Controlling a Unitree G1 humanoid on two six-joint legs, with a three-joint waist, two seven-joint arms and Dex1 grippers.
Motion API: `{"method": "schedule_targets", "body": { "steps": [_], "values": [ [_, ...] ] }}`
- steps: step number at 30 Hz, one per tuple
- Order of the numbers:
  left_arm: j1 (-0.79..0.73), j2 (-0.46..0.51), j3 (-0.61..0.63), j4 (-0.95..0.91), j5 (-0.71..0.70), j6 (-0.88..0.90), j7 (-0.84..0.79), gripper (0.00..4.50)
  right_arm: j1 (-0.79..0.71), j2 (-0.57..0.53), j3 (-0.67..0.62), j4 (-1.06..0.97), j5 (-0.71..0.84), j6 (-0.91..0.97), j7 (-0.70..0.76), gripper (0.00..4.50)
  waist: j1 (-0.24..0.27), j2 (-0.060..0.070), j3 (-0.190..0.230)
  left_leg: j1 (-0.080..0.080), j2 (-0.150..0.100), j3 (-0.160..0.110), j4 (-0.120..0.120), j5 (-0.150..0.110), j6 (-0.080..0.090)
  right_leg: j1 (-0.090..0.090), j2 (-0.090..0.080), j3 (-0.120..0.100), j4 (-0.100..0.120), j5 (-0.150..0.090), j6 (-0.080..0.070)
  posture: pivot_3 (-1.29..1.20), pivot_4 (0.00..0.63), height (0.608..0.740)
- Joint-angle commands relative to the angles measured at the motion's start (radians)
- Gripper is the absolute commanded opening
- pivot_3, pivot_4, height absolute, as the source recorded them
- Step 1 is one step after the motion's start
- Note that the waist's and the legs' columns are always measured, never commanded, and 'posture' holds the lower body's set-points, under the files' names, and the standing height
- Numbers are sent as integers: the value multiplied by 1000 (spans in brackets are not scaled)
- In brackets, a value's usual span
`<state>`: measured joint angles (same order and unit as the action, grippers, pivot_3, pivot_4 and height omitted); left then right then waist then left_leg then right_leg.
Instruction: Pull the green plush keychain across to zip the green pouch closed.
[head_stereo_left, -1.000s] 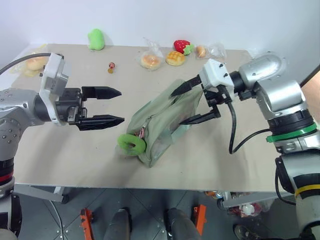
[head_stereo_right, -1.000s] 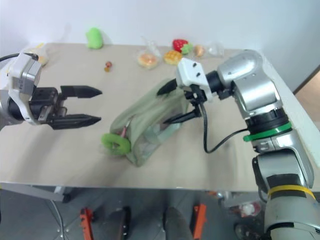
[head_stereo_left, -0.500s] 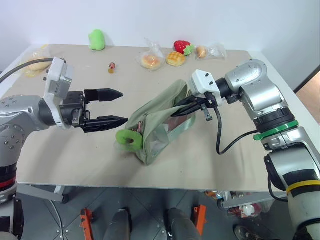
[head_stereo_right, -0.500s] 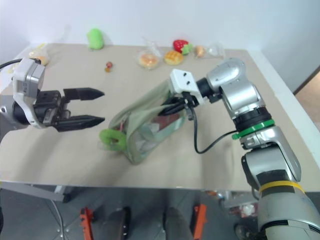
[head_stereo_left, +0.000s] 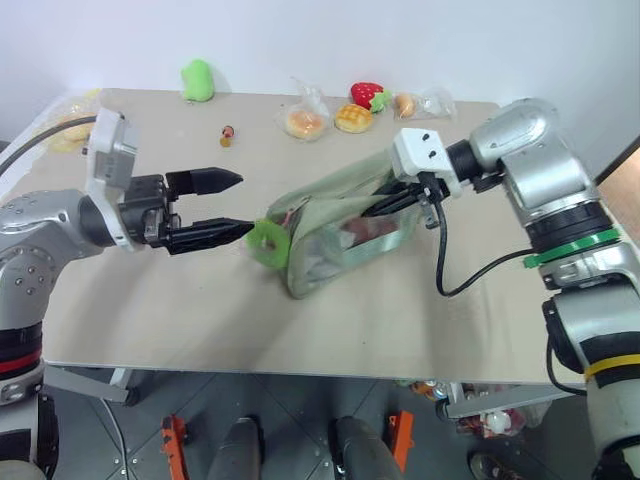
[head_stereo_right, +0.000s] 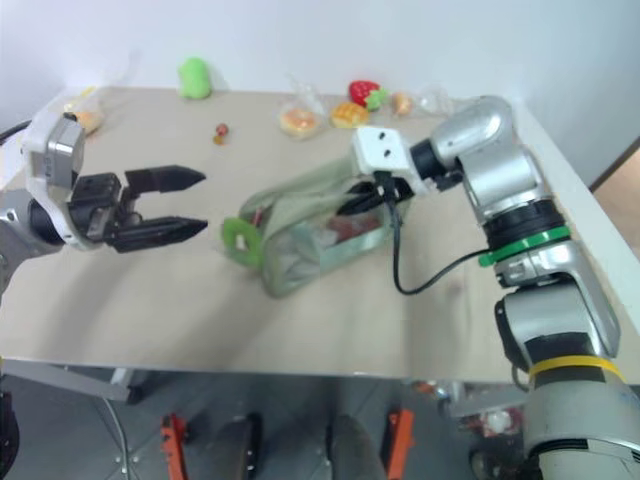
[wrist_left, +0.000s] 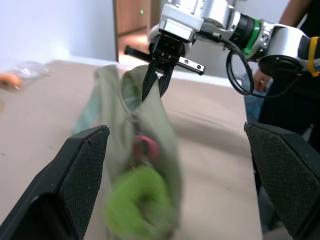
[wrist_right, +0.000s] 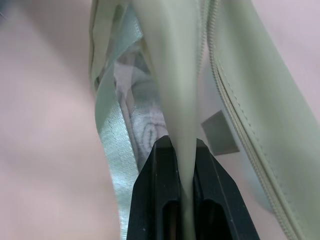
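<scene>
A pale sage-green pouch (head_stereo_left: 345, 228) on a beige desk (head_stereo_left: 150, 300), its lime-green plush keychain (head_stereo_left: 268, 243) at one end; black-fingered hands either side, a red strawberry toy (head_stereo_left: 366, 94) behind the pouch.

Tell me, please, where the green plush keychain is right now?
In the left eye view, the green plush keychain hangs at the green pouch's left end, just right of the open left gripper.

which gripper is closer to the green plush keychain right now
Left. The open left gripper hovers just beside the green plush keychain; the right gripper is clamped on the green pouch at its far end.
</scene>
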<state>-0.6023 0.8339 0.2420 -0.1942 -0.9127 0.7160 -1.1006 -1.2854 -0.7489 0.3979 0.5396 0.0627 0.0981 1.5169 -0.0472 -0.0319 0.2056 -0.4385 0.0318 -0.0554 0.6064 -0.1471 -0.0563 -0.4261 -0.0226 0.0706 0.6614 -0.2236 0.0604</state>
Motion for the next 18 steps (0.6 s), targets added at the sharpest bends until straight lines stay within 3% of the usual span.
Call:
{"method": "schedule_targets", "body": {
  "steps": [1, 7, 11, 18],
  "values": [
    [-14, -9, 32, -11, -8, -21, 10, 4500, -57, 3, -49, -62, -19, 173, -41, 17, -2, 0, 0, 0, 0, 0, 0, 0, 0, 0, 0, 0, 1, 0, 0, 0, 150, 740],
    [-1, -25, 19, -4, 13, -33, 12, 4500, -13, 46, -61, -252, 2, 493, -113, 17, -8, 0, 0, 1, 1, 0, -1, 0, 0, -4, 1, 0, 6, -2, -3, 0, 150, 740],
    [4, -32, 16, -7, 14, -29, 18, 4500, 40, 46, -74, -346, 28, 568, -132, 17, -2, 0, 0, 0, 1, -1, -1, 0, 0, -4, 2, 0, 7, -2, -4, 0, 150, 740],
    [15, -26, 23, -2, 7, -23, 21, 4500, 20, 101, -93, -313, 34, 629, -221, 17, -4, 0, 0, 0, 1, 0, 1, 0, 0, -4, 2, 0, 7, -2, -4, 0, 150, 740]
  ]
}}
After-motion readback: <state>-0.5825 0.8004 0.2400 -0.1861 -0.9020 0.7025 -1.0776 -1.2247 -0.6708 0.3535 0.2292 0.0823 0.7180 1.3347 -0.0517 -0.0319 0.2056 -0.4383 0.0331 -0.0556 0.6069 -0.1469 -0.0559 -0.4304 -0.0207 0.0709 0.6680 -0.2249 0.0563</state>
